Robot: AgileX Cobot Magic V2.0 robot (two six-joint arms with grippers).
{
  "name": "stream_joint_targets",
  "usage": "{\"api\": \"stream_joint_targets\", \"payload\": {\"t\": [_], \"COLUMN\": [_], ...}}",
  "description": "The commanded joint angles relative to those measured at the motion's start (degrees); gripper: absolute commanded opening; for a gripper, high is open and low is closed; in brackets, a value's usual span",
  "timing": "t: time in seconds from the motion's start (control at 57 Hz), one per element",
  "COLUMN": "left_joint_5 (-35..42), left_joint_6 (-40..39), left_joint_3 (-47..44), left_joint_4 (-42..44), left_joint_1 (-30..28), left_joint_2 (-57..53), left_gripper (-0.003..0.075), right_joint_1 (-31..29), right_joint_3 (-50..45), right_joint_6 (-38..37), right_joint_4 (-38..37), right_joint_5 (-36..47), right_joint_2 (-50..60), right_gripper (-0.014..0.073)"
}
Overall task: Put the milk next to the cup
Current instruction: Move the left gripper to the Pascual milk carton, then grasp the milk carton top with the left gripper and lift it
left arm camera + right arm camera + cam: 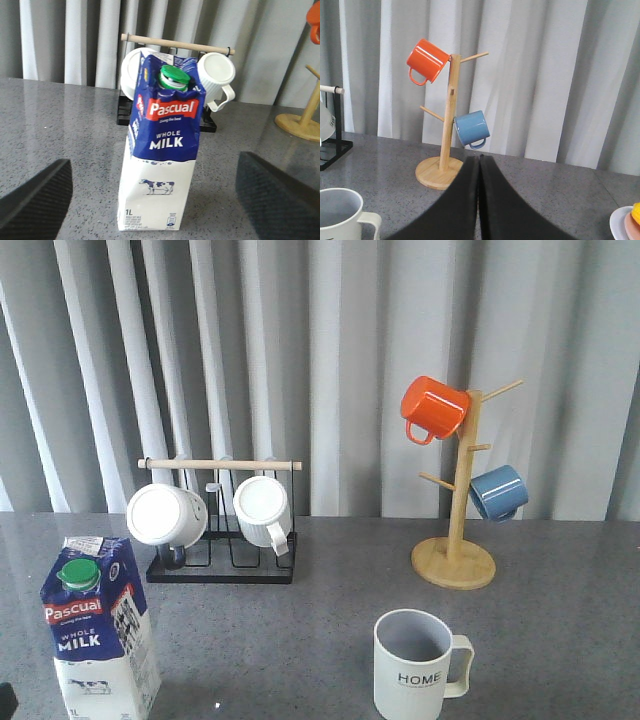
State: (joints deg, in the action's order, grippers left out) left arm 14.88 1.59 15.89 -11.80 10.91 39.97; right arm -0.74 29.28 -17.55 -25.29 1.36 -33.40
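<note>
We see the milk (98, 625) standing upright at the near left of the grey table (300, 630), well apart from the cup (414, 664), which sits near and right of centre with its handle to the right. Our left gripper (152, 200) has its jaws spread wide, one finger (37, 200) on each side of the carton and neither touching it, while our right gripper (479, 200) has its jaws pressed together on nothing. Farther back, a black rack (225, 560) holds white mugs (165, 515) behind the milk, and a wooden tree (455, 550) carries an orange mug (433, 408) and a blue mug (498, 492).
</note>
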Motion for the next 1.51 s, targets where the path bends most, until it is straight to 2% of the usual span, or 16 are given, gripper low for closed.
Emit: {"api": "stream_joint_targets", "payload": {"t": [0.0,0.193,0.333,0.438,0.596,0.807,1.227,1.49], "left_joint_5": [7.21,13.61,22.26,24.94,25.02,25.21,28.20,23.58], "left_joint_6": [-3.54,-8.96,-9.78,-11.59,-11.93,-11.52,-4.21,-4.04], "left_joint_3": [1.46,1.46,1.72,3.58,7.76,12.08,12.90,12.84], "left_joint_4": [4.12,8.75,9.00,9.45,11.80,10.82,5.01,5.01], "left_joint_1": [1.74,3.53,4.68,5.26,5.26,5.13,5.01,5.06], "left_joint_2": [1.65,7.76,14.27,19.30,25.63,29.48,30.11,29.92], "left_gripper": [0.0718,0.0723,0.0717,0.0713,0.0712,0.0712,0.0712,0.0712], "right_joint_1": [-0.04,-0.04,-0.04,-0.04,-0.04,-0.04,-0.04,-0.04], "right_joint_3": [1.96,1.96,1.96,1.96,1.96,1.96,1.96,1.96], "right_joint_6": [0.23,0.15,0.15,0.15,0.15,0.15,0.17,0.17], "right_joint_4": [-0.31,-0.31,-0.31,-0.31,-0.31,-0.31,-0.31,-0.31], "right_joint_5": [3.73,3.73,3.73,3.73,3.73,3.73,3.73,3.73], "right_joint_2": [-0.14,-0.14,-0.14,-0.14,-0.14,-0.14,-0.14,-0.14], "right_gripper": [-0.0009,-0.0009,-0.0009,-0.0009,-0.0009,-0.0009,-0.0009,-0.0009]}}
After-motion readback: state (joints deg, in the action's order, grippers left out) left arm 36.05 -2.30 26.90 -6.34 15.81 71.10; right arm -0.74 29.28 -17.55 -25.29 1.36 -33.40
